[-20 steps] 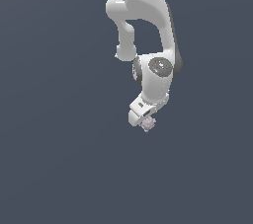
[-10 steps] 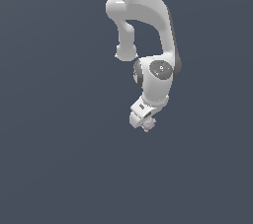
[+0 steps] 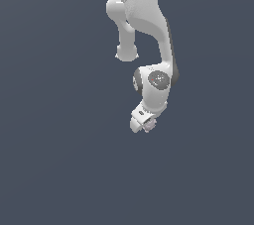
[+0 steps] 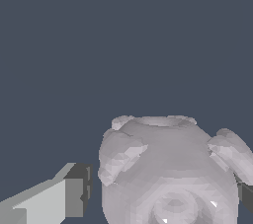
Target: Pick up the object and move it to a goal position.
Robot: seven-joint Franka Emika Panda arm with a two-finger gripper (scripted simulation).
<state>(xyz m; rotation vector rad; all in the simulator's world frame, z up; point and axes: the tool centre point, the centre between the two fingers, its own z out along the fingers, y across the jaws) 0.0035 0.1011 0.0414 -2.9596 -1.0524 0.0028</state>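
The object point(image 3: 148, 126) is a tiny pale grey-lilac knobbly piece with short stubs, lying on the dark grey floor. In the exterior view it peeks out just under my gripper point(image 3: 146, 125). In the wrist view the object point(image 4: 168, 168) fills the space between my gripper's point(image 4: 165, 196) fingers. One finger point(image 4: 59, 196) stands a small gap away from it. The other finger point(image 4: 245, 194) shows only as an edge right against a stub. The jaws stand apart on either side of the object, so the gripper looks open.
The white arm point(image 3: 149, 26) reaches down from the top of the exterior view. The plain dark grey floor point(image 3: 59, 159) lies all around. No goal marker shows in either view.
The arm has lowered a little, bringing the hand down over the object. The object has stayed where it was.
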